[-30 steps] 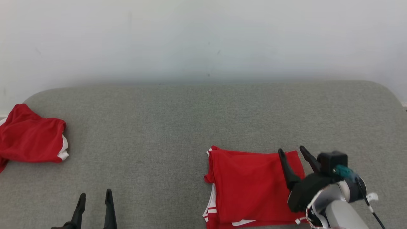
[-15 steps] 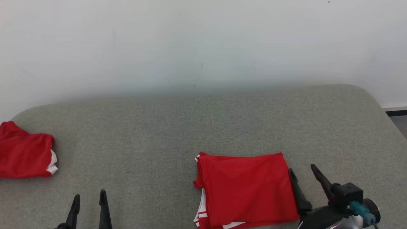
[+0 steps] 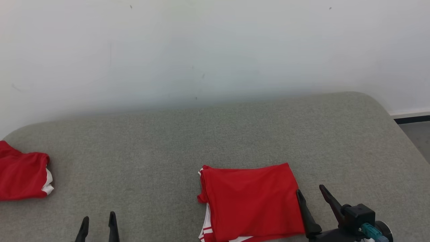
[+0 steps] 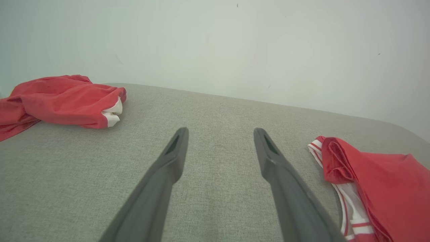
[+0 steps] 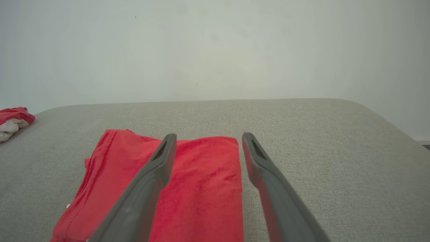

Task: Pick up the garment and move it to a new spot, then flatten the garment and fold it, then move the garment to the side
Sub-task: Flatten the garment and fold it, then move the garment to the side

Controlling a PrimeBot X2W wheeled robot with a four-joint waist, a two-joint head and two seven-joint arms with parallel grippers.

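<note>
A folded red garment [image 3: 250, 201] with white stripes lies flat on the grey cushion [image 3: 215, 134], near its front right. It also shows at the right of the left wrist view as the garment [image 4: 379, 188], and under the fingers in the right wrist view as the garment [image 5: 198, 188]. My right gripper [image 3: 310, 191] hovers open by the garment's right edge, holding nothing. The left gripper [image 3: 99, 218] stands open at the lower left, above bare cushion. Nothing sits between either gripper's fingers.
A second red garment [image 3: 22, 176] with white trim lies bunched at the cushion's far left edge. A pale wall [image 3: 215, 50] rises behind the cushion. At the right a strip of floor [image 3: 416, 131] and dark skirting show past the cushion's rounded corner.
The head camera has tilted and turned, shifting the whole picture. My right gripper has drawn back off the folded garment to its right edge. Both grippers stay open.
</note>
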